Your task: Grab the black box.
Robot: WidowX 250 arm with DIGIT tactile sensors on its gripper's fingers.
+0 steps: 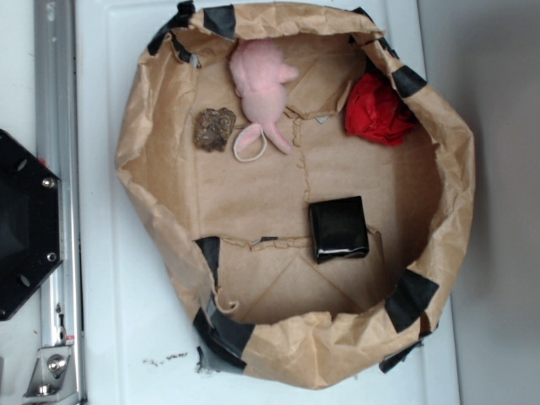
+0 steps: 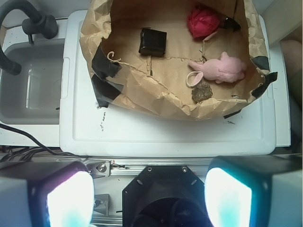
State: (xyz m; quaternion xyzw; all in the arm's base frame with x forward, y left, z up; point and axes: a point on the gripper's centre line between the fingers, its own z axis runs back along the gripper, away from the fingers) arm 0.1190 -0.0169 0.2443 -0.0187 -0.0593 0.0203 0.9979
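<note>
We look down on a white surface (image 1: 101,253) that carries a crumpled brown paper basin (image 1: 152,152), its rim patched with black tape. Inside lie a pink plush toy (image 1: 263,84), a red cloth ball (image 1: 377,111), a small brownish lump (image 1: 214,129) and the black box (image 1: 338,229).

The black box sits flat on the paper floor, toward the side of the basin opposite the brownish lump, well apart from the other things and clear of the paper wall. In the wrist view it shows left of centre in the basin (image 2: 152,41).

Our hand (image 2: 149,196) hangs far back from the basin, over the black hexagonal plate (image 1: 21,228); its two fingers (image 2: 68,198) stand wide apart at the bottom of the wrist view, released and holding nothing.

We judge the box to be stiff and light, with a glossy skin that may slip between the pads. Its rounded edges give poor purchase, so we would close on two opposite flat sides, low and square to them. The paper floor beneath is soft and creased, and may give as we press down.
</note>
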